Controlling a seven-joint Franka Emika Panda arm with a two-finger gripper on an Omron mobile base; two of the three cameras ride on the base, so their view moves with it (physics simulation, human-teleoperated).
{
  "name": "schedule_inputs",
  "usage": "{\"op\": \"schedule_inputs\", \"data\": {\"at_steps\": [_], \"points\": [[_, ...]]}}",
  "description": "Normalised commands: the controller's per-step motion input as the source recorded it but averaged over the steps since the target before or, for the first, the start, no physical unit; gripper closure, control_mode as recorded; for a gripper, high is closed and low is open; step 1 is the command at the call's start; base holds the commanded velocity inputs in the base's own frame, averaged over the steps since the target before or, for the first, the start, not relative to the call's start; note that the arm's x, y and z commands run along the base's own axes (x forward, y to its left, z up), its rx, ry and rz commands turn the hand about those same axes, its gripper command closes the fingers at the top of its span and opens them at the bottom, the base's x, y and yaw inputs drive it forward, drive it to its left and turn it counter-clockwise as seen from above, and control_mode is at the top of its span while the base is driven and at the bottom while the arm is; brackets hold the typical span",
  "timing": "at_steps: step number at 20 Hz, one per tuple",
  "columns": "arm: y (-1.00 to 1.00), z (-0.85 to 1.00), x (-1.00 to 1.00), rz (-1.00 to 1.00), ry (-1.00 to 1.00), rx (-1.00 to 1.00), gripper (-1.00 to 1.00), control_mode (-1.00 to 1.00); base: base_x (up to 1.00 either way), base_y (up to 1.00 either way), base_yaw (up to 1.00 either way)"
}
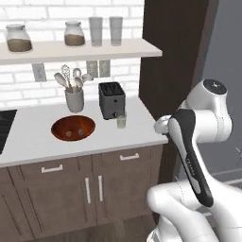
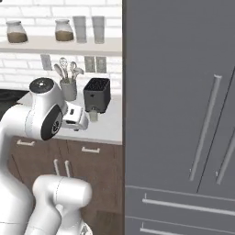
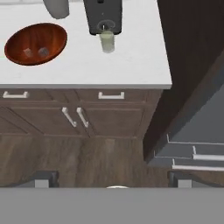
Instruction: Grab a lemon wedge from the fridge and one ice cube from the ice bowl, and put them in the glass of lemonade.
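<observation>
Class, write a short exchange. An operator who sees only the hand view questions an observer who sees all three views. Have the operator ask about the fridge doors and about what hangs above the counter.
Operator: I see just the lower drawers of the fridge. Are its upper doors shut?
Observer: Yes. In the right base view both upper doors are shut, and nothing is touching their bar handles.
Operator: My view cuts off at the toaster. What is above the counter?
Observer: A shelf holding two jars and two tall greyish glasses.
</observation>
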Motion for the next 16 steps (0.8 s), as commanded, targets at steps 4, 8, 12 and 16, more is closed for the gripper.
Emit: {"op": "schedule_inputs", "data": {"at_steps": [4,8,12,16], "points": [[0.0,0.0,0.0,0.0,0.0,0.0,-1.0,1.0,0.59,1.0,-0.01],[0.0,0.0,0.0,0.0,0.0,0.0,-1.0,1.0,0.54,0.95,0.0],[0.0,0.0,0.0,0.0,0.0,0.0,-1.0,1.0,0.76,0.35,0.0],[0.0,0.0,0.0,0.0,0.0,0.0,-1.0,1.0,0.8,0.21,0.0]]}}
